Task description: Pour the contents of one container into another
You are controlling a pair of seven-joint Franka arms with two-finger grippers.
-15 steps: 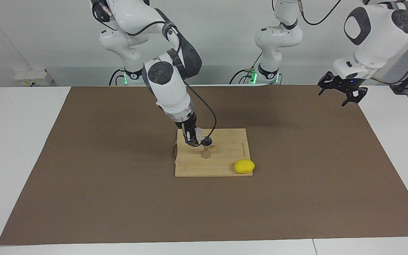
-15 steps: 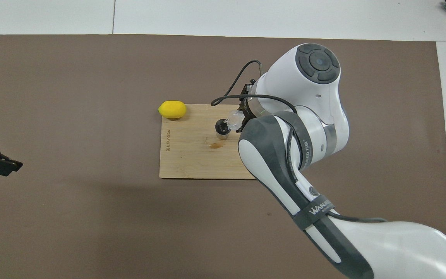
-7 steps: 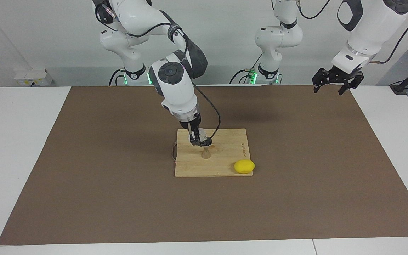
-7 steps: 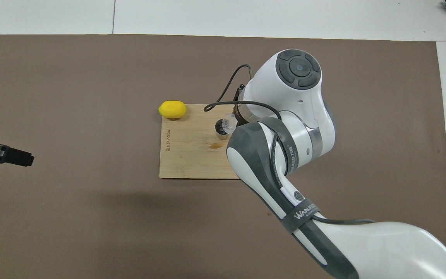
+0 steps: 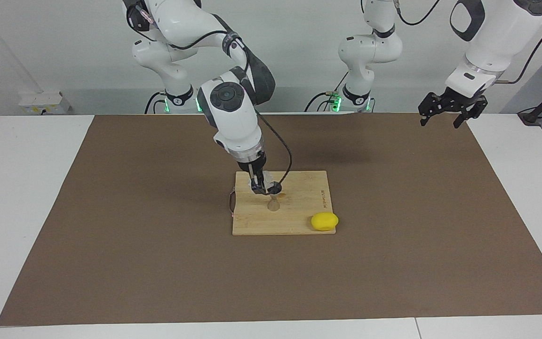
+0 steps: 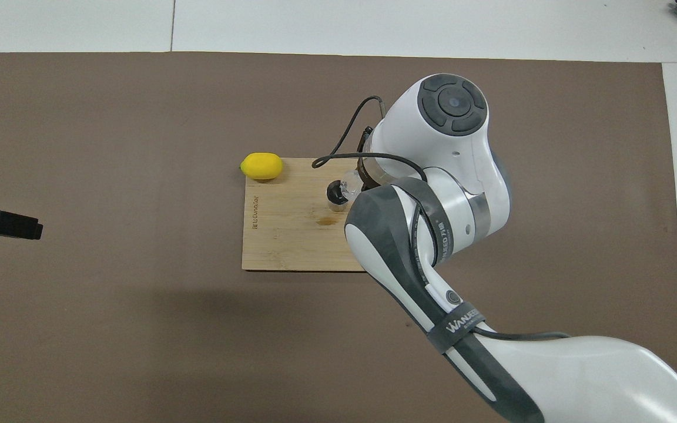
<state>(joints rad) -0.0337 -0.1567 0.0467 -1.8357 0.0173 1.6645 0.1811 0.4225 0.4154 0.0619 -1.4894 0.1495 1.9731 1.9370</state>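
A small silvery hourglass-shaped jigger (image 5: 274,203) (image 6: 336,197) stands upright on the wooden cutting board (image 5: 299,214) (image 6: 282,235). My right gripper (image 5: 260,185) hangs just over the jigger, shut on a small clear glass tumbler (image 5: 266,181) (image 6: 351,184). The glass is tipped sideways, its mouth right above the jigger's top. My left gripper (image 5: 448,115) (image 6: 3,223) is raised over the mat's corner at the left arm's end, open and holding nothing, waiting.
A yellow lemon (image 5: 324,221) (image 6: 262,165) lies at the board's corner farthest from the robots, toward the left arm's end. A brown mat (image 5: 111,235) covers the white table. A cable loops from the right wrist over the board.
The right gripper has kept the glass over the jigger and barely shifted. The left arm rose and swung, then settled over the mat's corner.
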